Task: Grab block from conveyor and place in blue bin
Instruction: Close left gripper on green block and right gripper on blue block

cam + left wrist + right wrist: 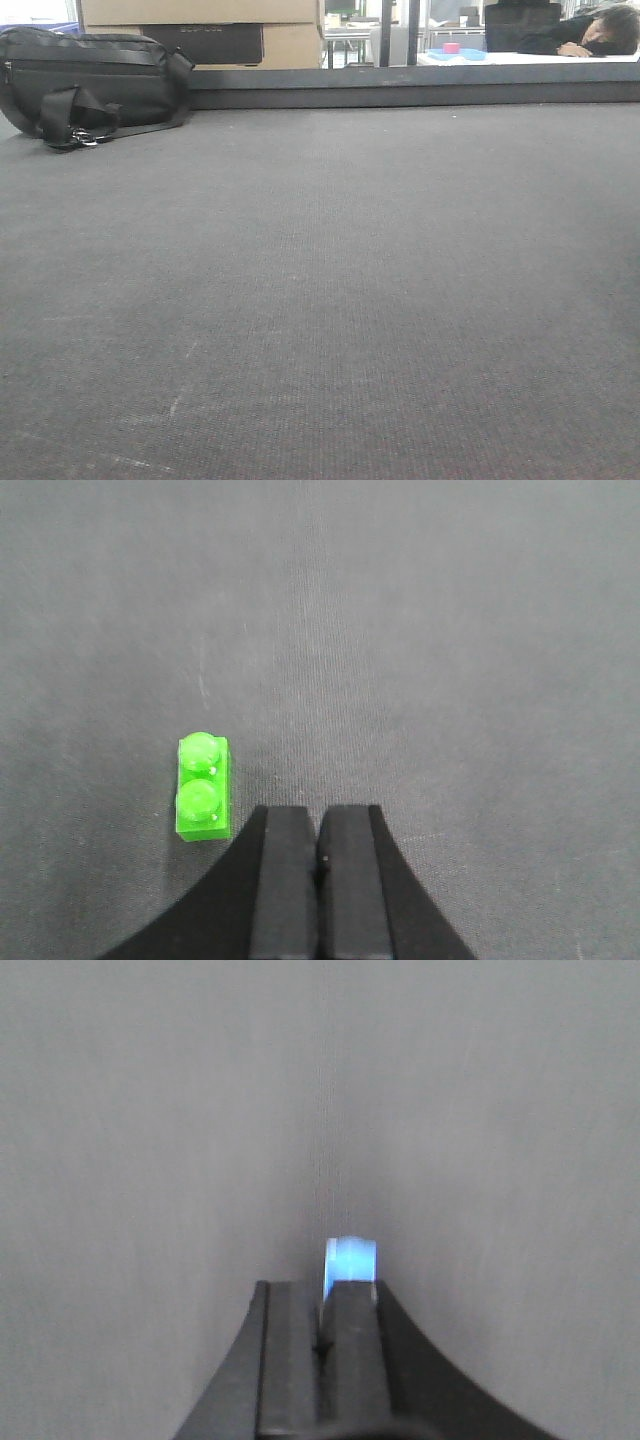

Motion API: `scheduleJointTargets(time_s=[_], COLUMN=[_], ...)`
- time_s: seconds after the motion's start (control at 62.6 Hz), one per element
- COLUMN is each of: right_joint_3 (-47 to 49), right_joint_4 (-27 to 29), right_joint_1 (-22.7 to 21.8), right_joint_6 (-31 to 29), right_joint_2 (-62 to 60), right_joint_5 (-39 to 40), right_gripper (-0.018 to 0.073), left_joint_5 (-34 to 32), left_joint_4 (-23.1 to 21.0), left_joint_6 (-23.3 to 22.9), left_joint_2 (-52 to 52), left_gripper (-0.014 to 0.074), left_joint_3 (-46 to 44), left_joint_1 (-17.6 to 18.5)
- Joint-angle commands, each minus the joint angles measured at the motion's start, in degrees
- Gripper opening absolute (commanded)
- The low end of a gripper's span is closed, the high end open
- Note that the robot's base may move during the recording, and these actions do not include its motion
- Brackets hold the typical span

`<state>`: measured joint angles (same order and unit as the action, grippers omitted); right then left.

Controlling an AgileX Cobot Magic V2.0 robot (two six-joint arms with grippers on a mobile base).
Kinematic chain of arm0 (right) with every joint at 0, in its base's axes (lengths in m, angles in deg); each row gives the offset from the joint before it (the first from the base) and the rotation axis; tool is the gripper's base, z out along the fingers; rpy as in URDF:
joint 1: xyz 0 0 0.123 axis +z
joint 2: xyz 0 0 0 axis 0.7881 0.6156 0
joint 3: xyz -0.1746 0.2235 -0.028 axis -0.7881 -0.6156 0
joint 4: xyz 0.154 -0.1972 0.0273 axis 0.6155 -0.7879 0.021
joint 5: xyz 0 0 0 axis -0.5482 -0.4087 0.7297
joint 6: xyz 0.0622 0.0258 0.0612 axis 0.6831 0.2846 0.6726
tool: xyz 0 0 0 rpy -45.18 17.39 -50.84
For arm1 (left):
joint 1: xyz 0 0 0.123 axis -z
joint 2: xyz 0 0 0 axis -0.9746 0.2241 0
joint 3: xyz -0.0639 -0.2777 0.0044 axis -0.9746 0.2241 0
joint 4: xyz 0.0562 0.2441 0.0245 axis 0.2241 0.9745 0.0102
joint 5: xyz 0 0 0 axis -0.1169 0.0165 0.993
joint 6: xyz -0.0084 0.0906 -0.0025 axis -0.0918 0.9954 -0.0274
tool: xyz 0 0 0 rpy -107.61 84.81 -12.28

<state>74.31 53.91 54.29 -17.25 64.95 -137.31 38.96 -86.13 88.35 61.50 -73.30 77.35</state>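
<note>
Both pairs of jaws sit pressed together, the left just beside the green block (203, 785) lying free on the conveyor (450, 630), seemingly awaiting a grab.

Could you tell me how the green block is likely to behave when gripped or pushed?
The green block looks like moulded plastic, so probably stiff and light. Lying flat on the conveyor, it should slide rather than roll; glossy sides may slip.

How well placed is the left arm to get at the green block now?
Probably yes: the green block lies on open belt just beside the left claw, nothing between them. The claw is shut and offset, so it must open and shift first.
</note>
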Motion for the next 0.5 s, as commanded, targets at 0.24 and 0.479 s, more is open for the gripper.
scheduleJointTargets(time_s=[0.24, 0.479], right_joint_3=[2.4, 2.4], right_joint_4=[-0.1, -1.4], right_joint_1=[0.1, 0.1], right_joint_6=[0.0, 0.0], right_joint_2=[17.1, 26.0], right_joint_5=[-4.5, -1.8], right_gripper=[-0.0162, 0.0035], left_joint_5=[-0.1, 0.7], left_joint_4=[-0.6, -0.6], left_joint_6=[0.0, 0.0], left_joint_2=[13.0, 17.5], left_gripper=[-0.0111, -0.0111], left_joint_3=[-2.9, -2.9], left_joint_1=[0.0, 0.0])
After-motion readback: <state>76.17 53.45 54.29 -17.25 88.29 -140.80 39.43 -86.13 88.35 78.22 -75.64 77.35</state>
